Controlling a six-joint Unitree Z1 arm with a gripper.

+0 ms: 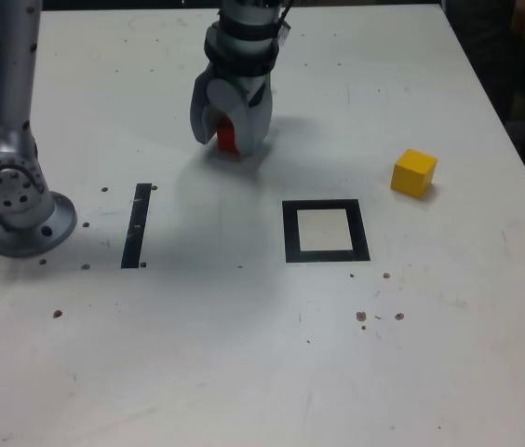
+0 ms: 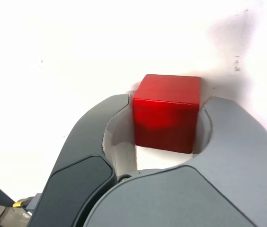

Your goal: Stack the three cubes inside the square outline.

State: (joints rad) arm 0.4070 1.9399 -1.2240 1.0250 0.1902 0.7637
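Observation:
The red cube [image 1: 227, 136] rests on the white table at the back, left of centre in the exterior view. My gripper [image 1: 230, 147] points down over it. In the wrist view both grey fingers press the sides of the red cube [image 2: 167, 113], so the gripper [image 2: 167, 104] is shut on it. The yellow cube [image 1: 414, 173] sits alone toward the exterior view's right. The square outline [image 1: 289, 233] of black tape lies nearer the camera between the two cubes, with nothing inside it. The green cube is out of view.
The arm's grey base [image 1: 16, 200] stands at the exterior view's left edge. A thin black tape strip [image 1: 137, 225] lies beside it. Small dark specks dot the white table [image 1: 244, 354], whose right edge runs near the yellow cube.

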